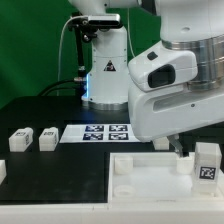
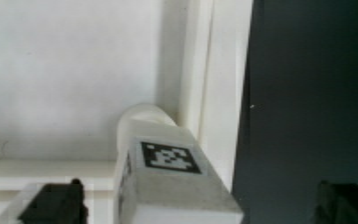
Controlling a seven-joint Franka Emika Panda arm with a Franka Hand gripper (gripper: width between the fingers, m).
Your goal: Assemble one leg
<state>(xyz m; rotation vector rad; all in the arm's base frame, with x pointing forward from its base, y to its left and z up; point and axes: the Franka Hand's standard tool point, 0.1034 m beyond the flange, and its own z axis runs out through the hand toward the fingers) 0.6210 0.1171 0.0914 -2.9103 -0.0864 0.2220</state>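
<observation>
Fingertips (image 2: 51, 203) of the gripper (image 2: 197, 204) sit wide apart in the wrist view, so we read the jaws as open, holding nothing. Between them we see the leg (image 2: 167, 165), a small white post with its black-and-white tag facing the camera; neither fingertip touches it. The leg stands inside the white tray (image 2: 69, 90), in one of its corners as far as we can tell. In the exterior view the arm (image 1: 175, 85) hangs over the tray's end at the exterior view's right, and the leg rises just inside that end. Farther out, the marker board (image 1: 105, 132) lies flat behind the tray. Well apart, at the exterior view's left, a second post (image 1: 20, 139) and a third post (image 1: 47, 139) rest side by side on the table, near each other but not touching.
</observation>
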